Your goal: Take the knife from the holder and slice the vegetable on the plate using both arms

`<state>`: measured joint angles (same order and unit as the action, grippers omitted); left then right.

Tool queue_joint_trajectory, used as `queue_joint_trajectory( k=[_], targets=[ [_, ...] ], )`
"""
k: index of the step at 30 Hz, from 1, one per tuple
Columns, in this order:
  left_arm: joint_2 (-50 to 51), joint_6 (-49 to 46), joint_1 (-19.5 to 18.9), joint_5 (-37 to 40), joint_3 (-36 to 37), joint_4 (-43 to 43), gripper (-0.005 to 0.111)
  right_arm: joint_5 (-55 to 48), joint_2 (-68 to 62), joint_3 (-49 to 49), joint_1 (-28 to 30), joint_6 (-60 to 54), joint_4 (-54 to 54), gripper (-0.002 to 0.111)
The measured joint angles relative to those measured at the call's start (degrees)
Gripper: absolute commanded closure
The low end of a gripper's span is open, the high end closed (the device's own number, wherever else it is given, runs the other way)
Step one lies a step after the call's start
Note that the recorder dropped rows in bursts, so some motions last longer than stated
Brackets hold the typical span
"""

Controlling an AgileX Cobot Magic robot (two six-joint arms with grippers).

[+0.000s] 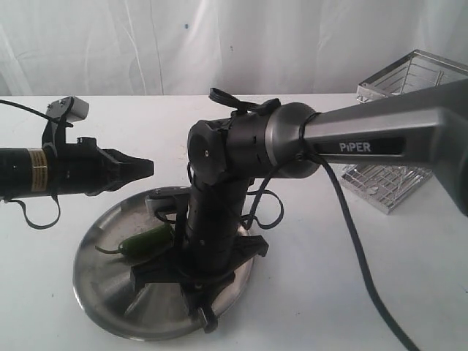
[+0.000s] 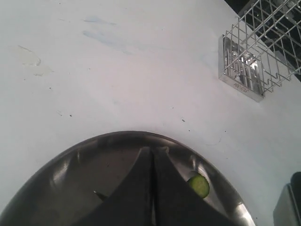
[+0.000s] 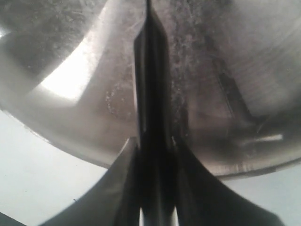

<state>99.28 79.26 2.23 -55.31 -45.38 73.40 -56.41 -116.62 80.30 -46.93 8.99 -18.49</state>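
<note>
Your right gripper [image 3: 153, 141] clamps the knife [image 3: 149, 70]; only the left wrist view shows a slice [image 2: 199, 185] near your closed left gripper [image 2: 151, 157].

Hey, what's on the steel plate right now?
A green chili pepper and one cut slice lie on the plate. The right arm, jaws shut on the knife, covers the middle, so anything beneath it is hidden.

The steel plate [image 3: 70, 47] looks scuffed, the wire holder [image 2: 244, 70] shiny
</note>
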Motion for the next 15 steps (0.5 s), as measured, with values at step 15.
queue_joint_trajectory(
  k=[15],
  targets=[
    [0.0, -0.8, 0.0, 3.6, 0.0, 0.1, 0.107, -0.8, -0.4, 0.0, 0.0, 0.0, 0.0, 0.108]
  ],
)
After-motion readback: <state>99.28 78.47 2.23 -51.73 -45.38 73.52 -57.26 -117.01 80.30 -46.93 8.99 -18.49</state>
